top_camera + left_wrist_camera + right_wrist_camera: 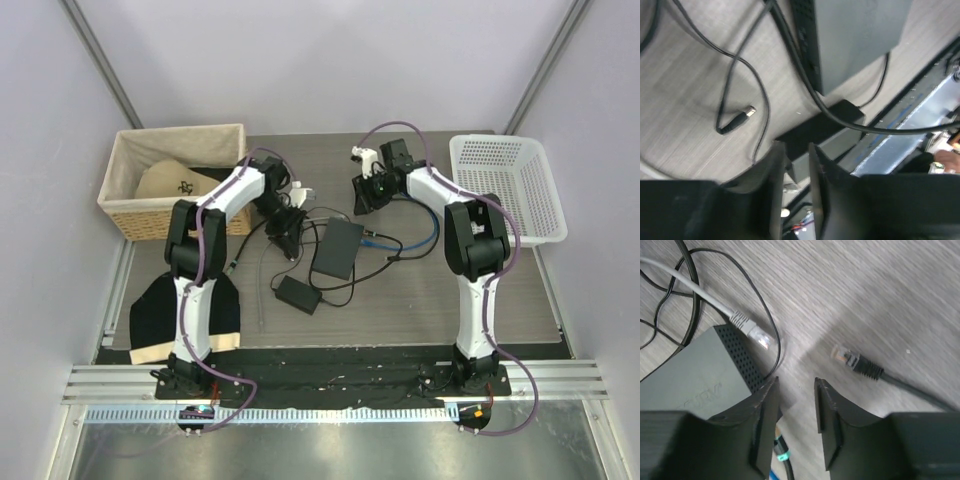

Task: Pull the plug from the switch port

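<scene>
Over the switch (695,385) corner, right gripper (796,385) pitched down, jaws narrowly parted, empty, left gripper (796,147) narrower, empty, plug not discernible.

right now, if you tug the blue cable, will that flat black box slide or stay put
Likely slides: the switch box looks thin and light, lying unfastened on the table. The blue cable lies in loose curves, so it is probably floppy.

I read the bench (420,290) as matt grey wood-grain. The switch (337,248) looks like matt dark plastic with a perforated edge. Left of the switch is a rough woven basket (135,222) with a cloth lining (180,132). Right of the switch is a smooth white plastic mesh crate (530,225).
</scene>
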Controlling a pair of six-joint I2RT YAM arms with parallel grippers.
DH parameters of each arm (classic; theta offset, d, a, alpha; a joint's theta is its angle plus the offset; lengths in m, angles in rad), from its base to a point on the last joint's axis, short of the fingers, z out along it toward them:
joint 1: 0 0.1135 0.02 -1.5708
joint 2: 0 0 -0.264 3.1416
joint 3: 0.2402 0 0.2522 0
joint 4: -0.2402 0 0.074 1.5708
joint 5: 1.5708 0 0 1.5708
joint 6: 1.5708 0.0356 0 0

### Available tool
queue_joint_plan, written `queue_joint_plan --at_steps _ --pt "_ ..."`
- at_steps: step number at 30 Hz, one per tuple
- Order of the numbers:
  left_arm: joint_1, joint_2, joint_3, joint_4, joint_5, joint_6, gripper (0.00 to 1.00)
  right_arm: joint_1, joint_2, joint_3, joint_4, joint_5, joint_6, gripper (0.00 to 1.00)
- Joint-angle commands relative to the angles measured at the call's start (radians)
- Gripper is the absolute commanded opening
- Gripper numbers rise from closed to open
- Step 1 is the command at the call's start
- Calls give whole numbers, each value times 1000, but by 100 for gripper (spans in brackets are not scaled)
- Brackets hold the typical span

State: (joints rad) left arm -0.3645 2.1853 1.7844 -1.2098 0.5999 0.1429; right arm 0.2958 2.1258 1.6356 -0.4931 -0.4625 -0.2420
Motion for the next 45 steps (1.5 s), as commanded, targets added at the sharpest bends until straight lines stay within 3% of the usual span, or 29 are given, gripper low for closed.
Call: queue_joint_plan --at_steps 1,4,12,16,19,24,25,28,30,32,38,39,45 --pt "-4 -105 4 -20 72 49 17 14 -1 15 -13 -39 -49 40" --pt "-4 -107 12 -8 34 49 0 23 -74 -128 25 -30 -37 37" --pt "-4 -45 78 -1 34 35 0 129 -260 -368 70 -9 6 34" --pt "-4 -16 113 -3 41 26 0 111 -271 -335 77 113 -6 36" --pt "-10 10 142 -25 76 29 0 34 -234 -254 44 114 -14 40" --pt "-45 50 187 -120 124 135 0 -75 -181 -157 -106 -91 -63 56" --pt "-53 48 175 -116 115 138 0 -87 -178 -158 -133 -190 -98 58" --pt "-68 34 103 -63 118 104 0 -103 -153 -138 -313 -318 -195 59" --pt "-80 34 67 -21 136 57 0 -103 -126 -148 -492 -392 -383 59" --pt "-102 39 58 7 130 34 0 -103 -129 -181 -553 -447 -454 60" --pt "-209 71 38 47 -23 0 0 -106 -113 -281 -492 -498 -425 66" --pt "-218 73 30 56 -55 -12 0 -106 -106 -289 -480 -499 -399 79" --pt "-231 77 7 105 -222 -83 0 -112 -113 -321 -303 -466 -234 82"
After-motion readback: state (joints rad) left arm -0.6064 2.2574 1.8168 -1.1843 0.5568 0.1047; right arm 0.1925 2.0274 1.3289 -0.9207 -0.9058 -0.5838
